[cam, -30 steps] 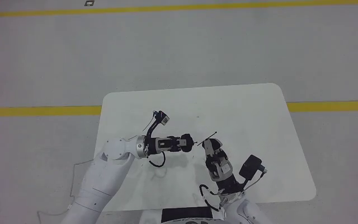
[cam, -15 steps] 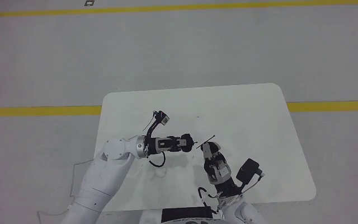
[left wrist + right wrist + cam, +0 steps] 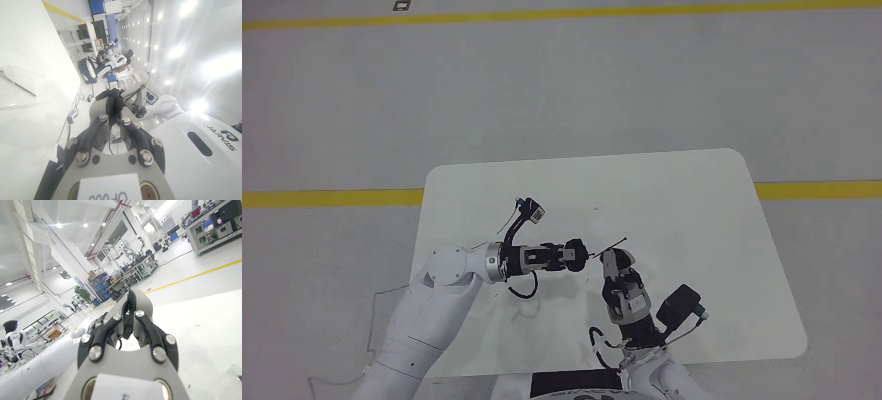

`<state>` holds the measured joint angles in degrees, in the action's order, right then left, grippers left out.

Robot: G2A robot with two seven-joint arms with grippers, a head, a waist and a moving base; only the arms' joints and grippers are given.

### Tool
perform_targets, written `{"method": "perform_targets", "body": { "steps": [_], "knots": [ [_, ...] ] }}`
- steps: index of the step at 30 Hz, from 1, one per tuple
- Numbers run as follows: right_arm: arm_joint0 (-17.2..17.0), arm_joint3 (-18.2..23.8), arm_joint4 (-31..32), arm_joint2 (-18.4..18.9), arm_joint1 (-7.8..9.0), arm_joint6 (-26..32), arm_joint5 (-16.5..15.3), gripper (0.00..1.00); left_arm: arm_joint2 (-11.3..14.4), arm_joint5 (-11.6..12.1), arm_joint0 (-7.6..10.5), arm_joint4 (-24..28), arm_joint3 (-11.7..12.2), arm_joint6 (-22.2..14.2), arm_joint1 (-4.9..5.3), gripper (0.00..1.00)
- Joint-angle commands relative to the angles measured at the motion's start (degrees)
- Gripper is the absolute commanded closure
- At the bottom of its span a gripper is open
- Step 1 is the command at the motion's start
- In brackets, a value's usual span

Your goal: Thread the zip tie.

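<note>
We note zip tie (image 3: 614, 245) over table (image 3: 712, 200) centre, pointing 2 o'clock. Left gripper (image 3: 585, 254) jaws closed just short of its 8 o'clock end, right gripper (image 3: 610, 258) jaws closed on it midway. Wrist label (image 3: 108, 186) print cropped.

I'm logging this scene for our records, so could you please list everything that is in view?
table: one, white, rounded corners, in the middle of the floor.
zip tie: one, black, a thin strip above the table, at the two grippers' fingertips.
clear tray: one, transparent, lying on the table.
black strip: one, lying in the clear tray; it looks like another zip tie, but I cannot tell for sure.
floor lines: two, yellow, one beyond the table and one running level with it.
left gripper: one, grey and black, over the table's middle, fingers shut.
right gripper: one, grey and black, tip to tip with the left one, fingers shut on the zip tie.
</note>
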<state>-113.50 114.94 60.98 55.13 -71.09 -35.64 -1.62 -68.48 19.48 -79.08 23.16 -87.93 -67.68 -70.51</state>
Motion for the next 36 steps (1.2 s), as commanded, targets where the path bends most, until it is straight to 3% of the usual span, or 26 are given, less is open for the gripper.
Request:
{"method": "perform_targets", "body": {
  "steps": [1, 36],
  "knots": [
    [0.21, -0.32, 0.35, -0.23, -0.09, -0.13, 0.65, 1.0, 0.0, 0.0, 0.0, 0.0, 0.0, 0.0, 0.0, 1.0],
    [0.77, -1.53, 2.03, -0.82, -0.76, -2.08, 2.88, 1.0, 0.0, 0.0, 0.0, 0.0, 0.0, 0.0, 0.0, 1.0]
  ]
}}
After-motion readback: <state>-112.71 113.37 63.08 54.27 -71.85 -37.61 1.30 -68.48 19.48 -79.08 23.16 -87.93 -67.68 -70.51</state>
